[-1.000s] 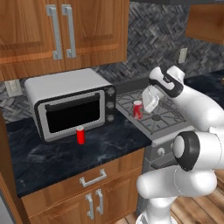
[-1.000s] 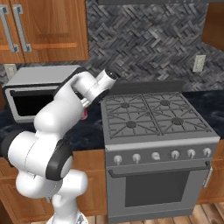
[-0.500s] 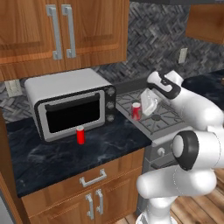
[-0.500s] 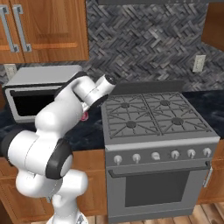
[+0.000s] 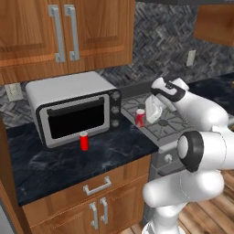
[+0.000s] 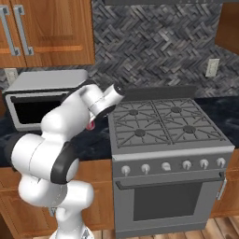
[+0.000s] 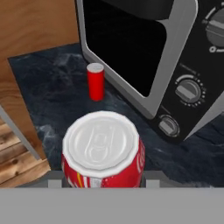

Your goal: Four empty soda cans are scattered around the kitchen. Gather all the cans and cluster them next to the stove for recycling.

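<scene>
Your gripper (image 5: 147, 116) has its jaws clenched on the red-and-white soda can (image 5: 140, 117), one finger on each flank. In the hand view that can (image 7: 103, 149) sits at six o'clock, dead centre between the finger tips, its silver top facing the lens and its red side showing white and yellow markings. You can see in the left base view that the can stands upright at the seam where the black counter (image 5: 68, 160) meets the stove (image 5: 157, 121); whether its base touches the surface or hangs just above it, you cannot tell.

From the held can, look toward eleven o'clock in the hand view: a plain red soda can (image 7: 95, 81) stands upright on the dark marbled counter, well apart from the one you hold. In the left base view this second can (image 5: 84, 140) stands just in front of the toaster oven (image 5: 75, 109), below its dark glass door.

The toaster oven's knobs (image 7: 188, 91) run from three o'clock up to one o'clock of the held can in the hand view, with the door filling twelve o'clock.

In the right base view the stove (image 6: 168, 135) lies at three o'clock of your wrist, silver, with dark grates over four burners and a row of front knobs. A sliver of red (image 6: 90, 125) shows just under your forearm there, at the stove's left edge. Wooden cabinets (image 5: 64, 32) hang above the toaster oven.
</scene>
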{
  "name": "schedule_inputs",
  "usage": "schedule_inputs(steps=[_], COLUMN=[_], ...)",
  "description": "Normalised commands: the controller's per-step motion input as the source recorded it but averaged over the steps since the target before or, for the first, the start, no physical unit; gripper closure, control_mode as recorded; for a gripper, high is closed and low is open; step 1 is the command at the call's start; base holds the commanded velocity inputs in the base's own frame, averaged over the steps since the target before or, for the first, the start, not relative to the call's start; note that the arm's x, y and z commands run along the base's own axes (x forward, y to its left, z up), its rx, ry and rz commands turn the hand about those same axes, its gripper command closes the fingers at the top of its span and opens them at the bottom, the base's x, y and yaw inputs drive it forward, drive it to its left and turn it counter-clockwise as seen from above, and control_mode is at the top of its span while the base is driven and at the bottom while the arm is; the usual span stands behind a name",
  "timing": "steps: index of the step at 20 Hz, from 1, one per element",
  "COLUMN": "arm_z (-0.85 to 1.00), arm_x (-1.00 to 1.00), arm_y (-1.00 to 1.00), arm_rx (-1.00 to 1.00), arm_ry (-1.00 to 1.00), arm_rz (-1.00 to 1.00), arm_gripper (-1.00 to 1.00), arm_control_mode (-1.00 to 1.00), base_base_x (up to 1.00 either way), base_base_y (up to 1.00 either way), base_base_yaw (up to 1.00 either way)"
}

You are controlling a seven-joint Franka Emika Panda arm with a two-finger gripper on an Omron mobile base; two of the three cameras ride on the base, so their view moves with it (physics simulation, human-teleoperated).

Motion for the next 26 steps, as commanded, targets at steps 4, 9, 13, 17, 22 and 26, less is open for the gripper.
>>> schedule_inputs(steps=[4,9,13,17,22,26], arm_z=[-0.24,-0.25,-0.22,-0.22,-0.17,-0.10], arm_x=[0.17,0.13,0.20,0.26,0.28,0.25], arm_y=[0.00,0.00,0.00,0.00,0.00,0.00], arm_rx=[0.01,0.01,0.01,0.02,0.02,0.00], arm_ry=[0.00,0.00,0.00,0.00,0.00,0.00], arm_rz=[0.02,0.02,0.02,0.03,0.02,0.01], arm_gripper=[1.00,1.00,1.00,1.00,1.00,1.00], arm_control_mode=[-1.00,-1.00,-1.00,-1.00,-1.00,-1.00], base_base_x=[0.00,0.00,0.00,0.00,0.00,0.00], base_base_y=[0.00,0.00,0.00,0.00,0.00,0.00], base_base_yaw=[0.00,0.00,0.00,0.00,0.00,0.00])
